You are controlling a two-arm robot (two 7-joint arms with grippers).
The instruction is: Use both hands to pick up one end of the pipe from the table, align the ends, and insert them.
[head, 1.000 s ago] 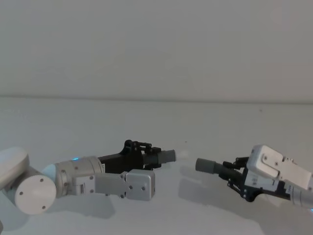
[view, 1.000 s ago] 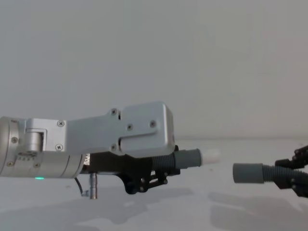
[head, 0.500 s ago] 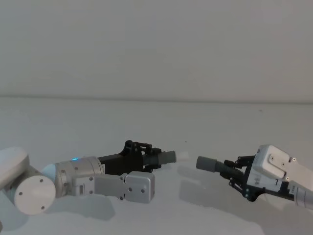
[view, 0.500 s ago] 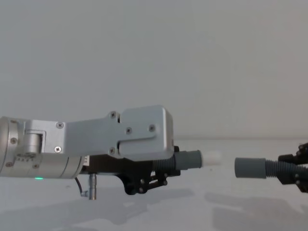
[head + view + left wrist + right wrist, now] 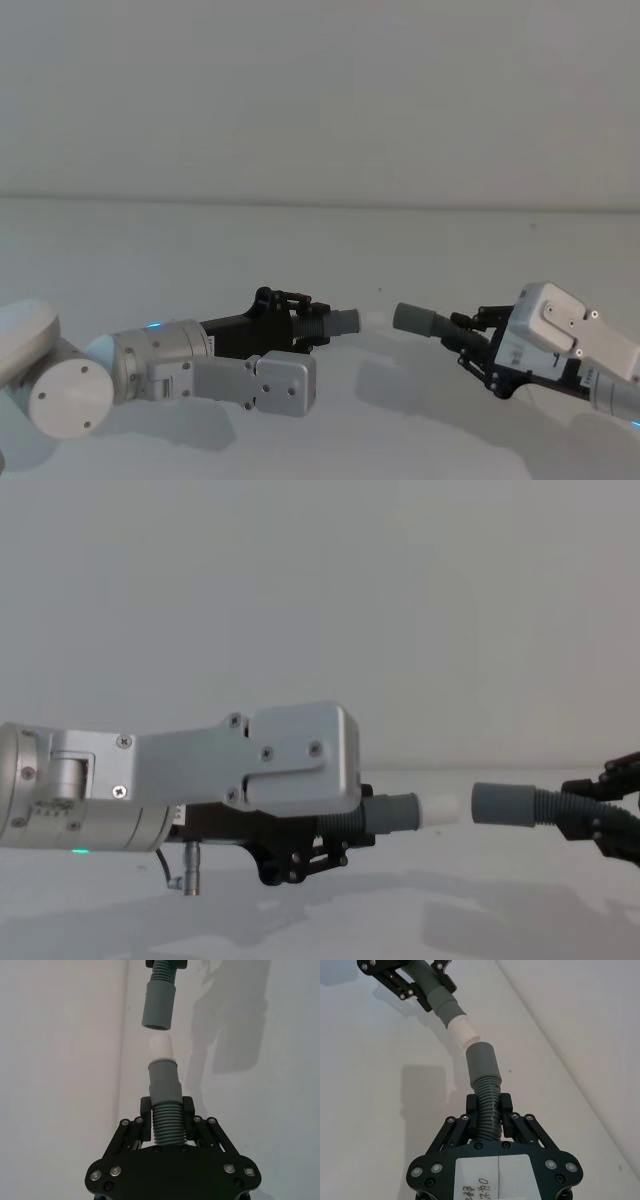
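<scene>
Both pipe pieces hang above the white table [image 5: 330, 250]. My left gripper [image 5: 300, 323] is shut on the ribbed part of one piece [image 5: 165, 1091], whose grey cuff [image 5: 392, 812] ends in a white spigot [image 5: 440, 811] pointing right. My right gripper [image 5: 470, 343] is shut on the other ribbed piece [image 5: 487, 1097], and its grey cuff [image 5: 505, 805] points left at the spigot. A very narrow gap separates the spigot tip [image 5: 161, 1047] from the open cuff [image 5: 159, 1006]. Seen from the right wrist, the spigot [image 5: 462, 1030] lies at a slight angle to the cuff [image 5: 481, 1062].
The left arm's silver wrist housing [image 5: 270, 755] sits large in the chest view's foreground, with a green light [image 5: 80, 851] on it. The white table [image 5: 420, 920] carries only the arms' shadows, and a plain pale wall [image 5: 320, 90] stands behind.
My right gripper has moved left with its piece, and its cuff has closed most of the gap to the white spigot. The left arm has stayed almost still.
</scene>
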